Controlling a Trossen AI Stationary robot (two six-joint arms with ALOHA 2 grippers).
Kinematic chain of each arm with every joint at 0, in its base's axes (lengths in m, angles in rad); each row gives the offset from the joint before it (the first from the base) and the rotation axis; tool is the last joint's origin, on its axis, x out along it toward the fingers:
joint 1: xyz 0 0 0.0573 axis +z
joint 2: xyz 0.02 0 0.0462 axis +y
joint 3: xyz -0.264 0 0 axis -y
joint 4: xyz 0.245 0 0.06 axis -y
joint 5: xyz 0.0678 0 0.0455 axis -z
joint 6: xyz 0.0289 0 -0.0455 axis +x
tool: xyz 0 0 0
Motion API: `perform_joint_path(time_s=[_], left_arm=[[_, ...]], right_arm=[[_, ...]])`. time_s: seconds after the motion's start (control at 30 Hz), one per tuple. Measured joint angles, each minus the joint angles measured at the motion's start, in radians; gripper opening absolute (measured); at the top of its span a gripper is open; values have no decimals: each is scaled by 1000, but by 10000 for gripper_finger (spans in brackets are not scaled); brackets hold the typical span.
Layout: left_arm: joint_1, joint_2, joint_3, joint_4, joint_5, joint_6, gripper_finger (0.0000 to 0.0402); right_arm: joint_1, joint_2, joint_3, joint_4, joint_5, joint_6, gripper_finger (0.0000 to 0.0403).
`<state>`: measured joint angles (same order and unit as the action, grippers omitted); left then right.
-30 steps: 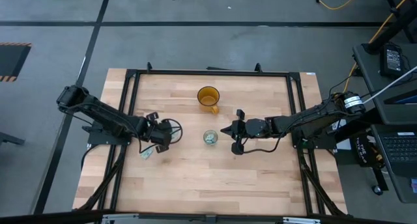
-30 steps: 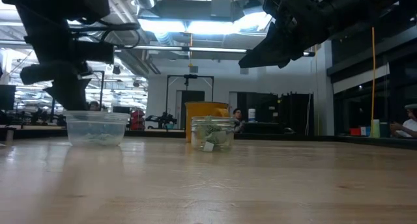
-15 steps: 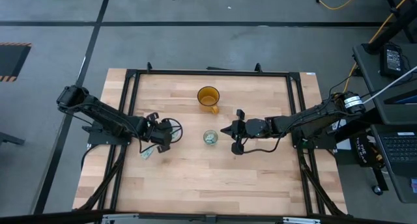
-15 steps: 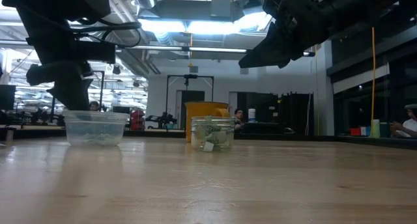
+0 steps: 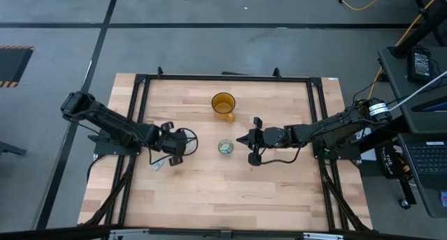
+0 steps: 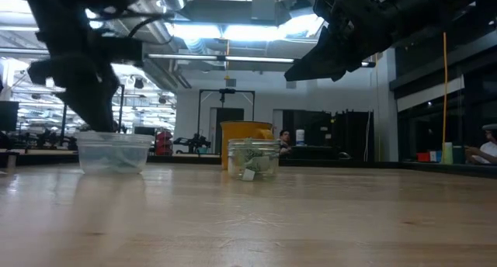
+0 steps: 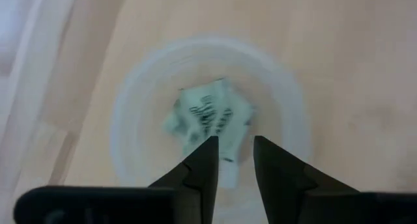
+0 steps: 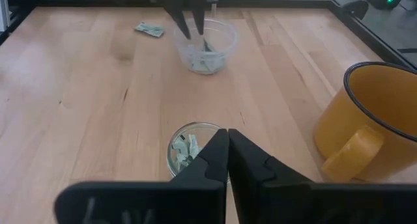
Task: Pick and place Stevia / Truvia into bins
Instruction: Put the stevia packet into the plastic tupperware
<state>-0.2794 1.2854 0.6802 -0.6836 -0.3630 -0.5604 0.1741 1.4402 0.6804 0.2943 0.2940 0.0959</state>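
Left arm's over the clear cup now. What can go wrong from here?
1. The left tool hangs right above the clear cup, fingers parted; pulling away low might tip it.
2. One sachet lies on the table beside that cup, close to the arm's path, and may get swept aside.

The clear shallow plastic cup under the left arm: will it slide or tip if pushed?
The clear shallow round plastic cup looks thin-walled and holds only a few pale green paper sachets, so it is probably light and may slide easily. Being low and wide, it seems unlikely to tip.
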Motion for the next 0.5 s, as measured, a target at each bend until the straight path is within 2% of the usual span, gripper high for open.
perform_joint_path(time_s=[0.3, 0.5], left_arm=[[0, 0, 92, -10, 111, 101, 87], [-34, 0, 99, -79, 228, 7, 78]], right_arm=[[0, 0, 0, 0, 0, 0, 13], [0, 0, 0, 0, 0, 3, 13]])
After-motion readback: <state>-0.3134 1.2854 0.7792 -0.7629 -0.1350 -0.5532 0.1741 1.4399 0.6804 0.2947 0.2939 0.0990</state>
